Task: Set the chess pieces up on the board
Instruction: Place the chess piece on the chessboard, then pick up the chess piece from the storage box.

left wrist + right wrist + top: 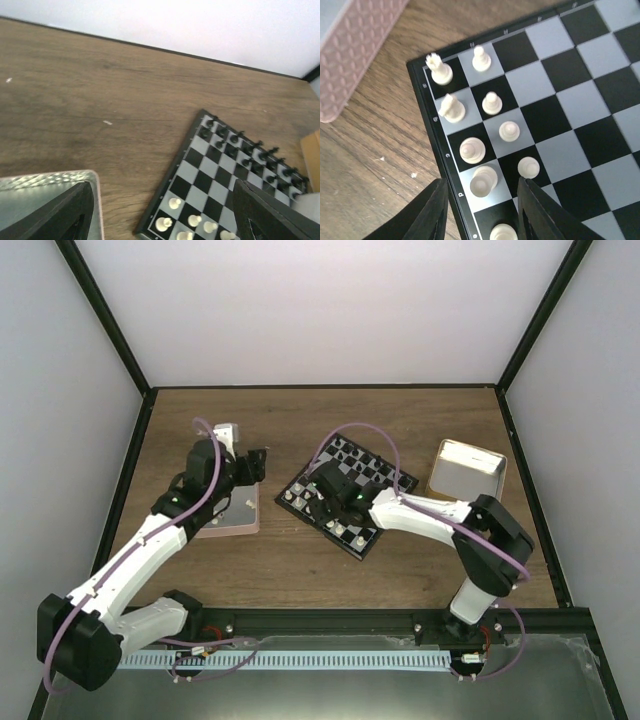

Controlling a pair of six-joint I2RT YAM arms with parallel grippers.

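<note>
Straddling a white piece [483, 181] at the board's [555, 105] edge, the right fingers [436, 212] stand parted, gripping nothing; left fingers [60, 215], wide and empty, hang farther off.

One board [555, 40]. One pink tray [360, 50]. One tin [470, 472]. Two arms: my left arm [130, 560] and my right arm [430, 515]. White pieces [492, 103]: nine counted in my right wrist view, the ninth cut by the bottom edge; four read as pawns, one as a rook, one as a knight. Black pieces [220, 143]: two rows in my left wrist view, too small and blurred for a firm count.
</note>
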